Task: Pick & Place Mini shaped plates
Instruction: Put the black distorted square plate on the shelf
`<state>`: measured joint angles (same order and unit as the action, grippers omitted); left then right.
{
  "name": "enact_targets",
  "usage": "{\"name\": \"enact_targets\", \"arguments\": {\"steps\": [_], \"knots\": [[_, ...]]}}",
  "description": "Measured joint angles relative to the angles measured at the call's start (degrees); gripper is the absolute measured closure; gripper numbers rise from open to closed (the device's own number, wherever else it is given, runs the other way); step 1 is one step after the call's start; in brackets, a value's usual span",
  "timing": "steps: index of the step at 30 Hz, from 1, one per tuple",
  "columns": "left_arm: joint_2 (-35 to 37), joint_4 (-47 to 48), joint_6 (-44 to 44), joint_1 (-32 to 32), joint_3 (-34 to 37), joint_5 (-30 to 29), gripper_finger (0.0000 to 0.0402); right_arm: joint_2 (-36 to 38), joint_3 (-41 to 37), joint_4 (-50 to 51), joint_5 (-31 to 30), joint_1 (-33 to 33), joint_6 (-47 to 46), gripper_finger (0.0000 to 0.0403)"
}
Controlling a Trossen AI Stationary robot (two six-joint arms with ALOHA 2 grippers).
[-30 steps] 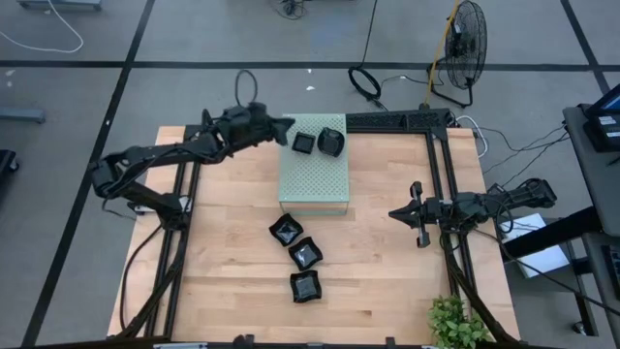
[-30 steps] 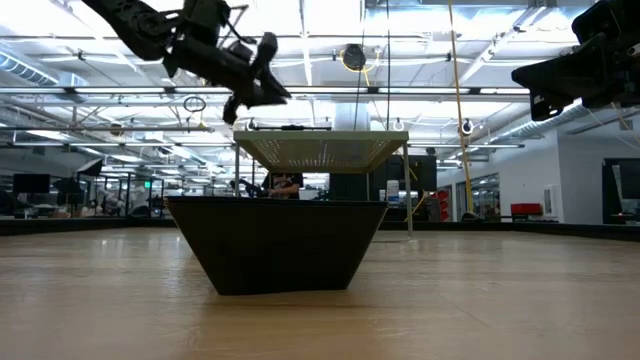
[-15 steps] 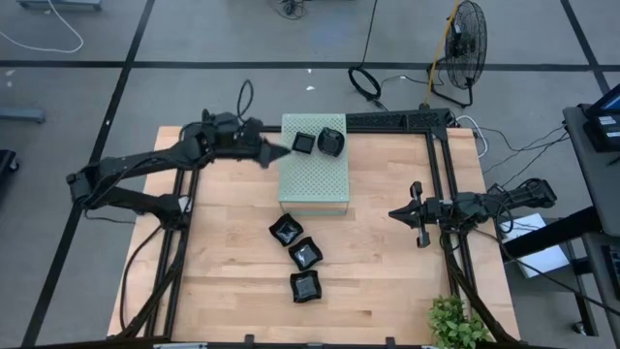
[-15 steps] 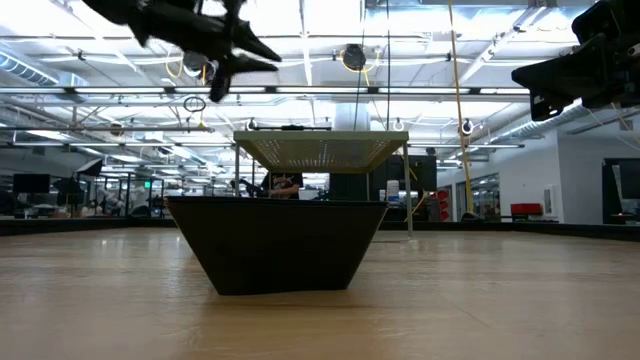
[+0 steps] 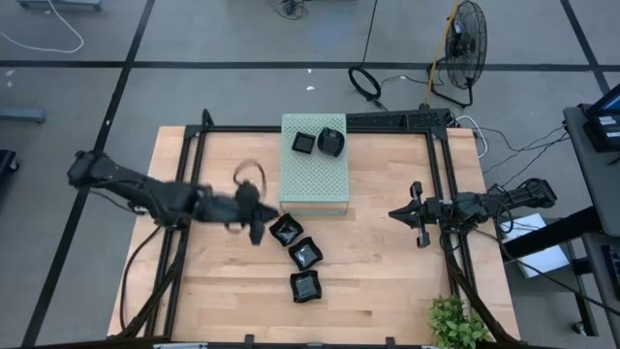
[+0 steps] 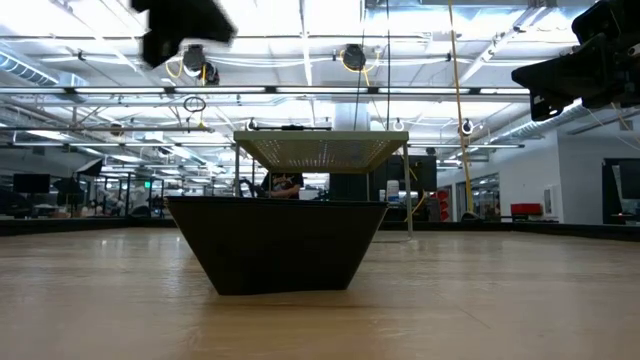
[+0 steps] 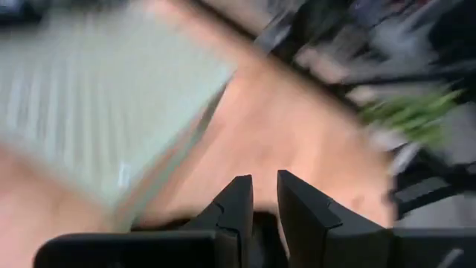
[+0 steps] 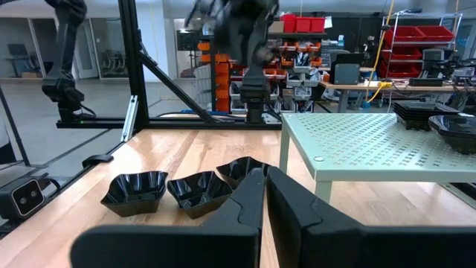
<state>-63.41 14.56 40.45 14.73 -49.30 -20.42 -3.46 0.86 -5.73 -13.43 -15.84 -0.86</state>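
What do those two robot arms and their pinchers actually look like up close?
Both arms are dark, nearly black, built of slim jointed tube segments. The left gripper has a thin black cable looping above its wrist. Each ends in two flat, angular black fingers, like blunt wedges set side by side. The right gripper has a small crossbar shape behind its fingers. No markings or labels show.
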Motion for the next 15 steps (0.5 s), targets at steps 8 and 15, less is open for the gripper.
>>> {"name": "enact_targets", "arguments": {"steps": [8, 15], "knots": [[-14.19, 12.15, 26.33, 8.78, 0.09, -9.58, 0.0334, 0.01, 0.02, -0.01, 0.0, -0.01, 0.02, 0.0396], [-22.3, 19.83, 33.15, 4.88, 0.07, -7.59, 0.0334, 0.0, 0.0, -0.01, 0.0, -0.02, 0.02, 0.0395]]}}
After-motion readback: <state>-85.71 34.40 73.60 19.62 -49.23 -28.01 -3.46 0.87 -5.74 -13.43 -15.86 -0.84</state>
